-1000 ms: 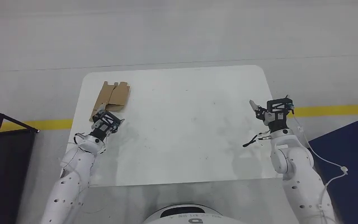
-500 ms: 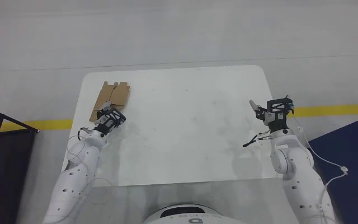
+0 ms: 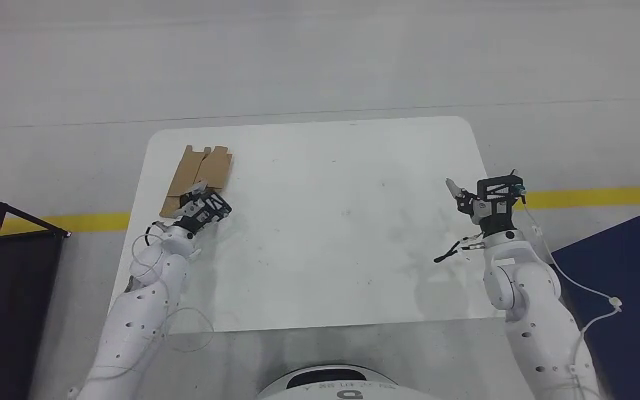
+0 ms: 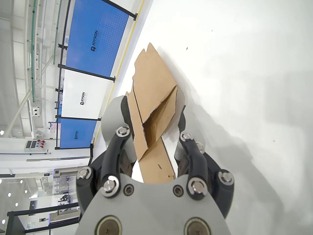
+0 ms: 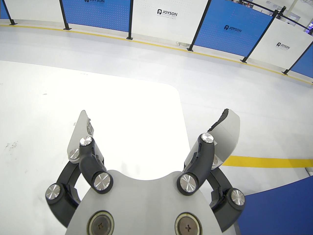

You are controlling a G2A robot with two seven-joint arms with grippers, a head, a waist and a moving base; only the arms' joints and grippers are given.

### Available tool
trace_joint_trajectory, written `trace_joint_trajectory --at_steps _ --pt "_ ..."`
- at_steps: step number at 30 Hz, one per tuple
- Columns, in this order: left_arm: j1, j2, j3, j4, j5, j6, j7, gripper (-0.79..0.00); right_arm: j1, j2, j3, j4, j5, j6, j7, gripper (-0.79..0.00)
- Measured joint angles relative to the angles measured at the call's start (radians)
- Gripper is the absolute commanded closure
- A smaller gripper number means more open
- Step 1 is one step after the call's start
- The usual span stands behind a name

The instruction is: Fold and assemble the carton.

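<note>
We've got the left gripper [image 4: 152, 112] about half open, its fingers [image 4: 115, 113] either side of the near end of the carton [image 4: 154, 84], not clamped. The carton lies flat at the far left corner of the table [image 3: 340, 220]. Over at the right edge, the right gripper [image 5: 155, 116] hangs released, well apart from it

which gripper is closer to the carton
Left. The left gripper straddles the near end of the carton; the right gripper is far across the table, near its opposite edge.
</note>
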Motion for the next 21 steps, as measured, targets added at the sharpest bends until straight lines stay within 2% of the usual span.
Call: trace_joint_trajectory --at_steps 4,5,6,7,12,16,18,21 --pt "-0.021 -0.004 0.012 0.041 -0.001 0.023 0.011 -0.308 0.0 0.0 0.0 0.0 0.0 0.0 0.0 -0.785" --pt "-0.029 -0.005 0.016 0.053 -0.002 0.032 0.014 -0.265 0.0 0.0 0.0 0.0 0.0 0.0 0.0 -0.785" --pt "-0.034 -0.006 0.019 0.061 0.0 0.039 0.015 -0.166 0.0 0.0 0.0 0.0 0.0 0.0 0.0 -0.785" --pt "-0.039 -0.007 0.022 0.069 0.003 0.048 0.016 0.0 0.0 0.0 0.0 0.0 0.0 0.0 0.0 -0.785" --pt "-0.056 -0.012 0.028 0.084 0.003 0.117 0.042 0.0 0.0 0.0 0.0 0.0 0.0 0.0 0.0 -0.785" --pt "-0.051 -0.015 0.01 0.061 -0.033 0.192 0.083 0.0 0.0 0.0 0.0 0.0 0.0 0.0 0.0 -0.785" --pt "-0.042 -0.016 -0.005 0.023 -0.077 0.224 0.122 0.0 0.0 0.0 0.0 0.0 0.0 0.0 0.0 -0.785" --pt "-0.018 -0.014 -0.028 -0.07 -0.141 0.209 0.194 0.0 0.0 0.0 0.0 0.0 0.0 0.0 0.0 -0.785"
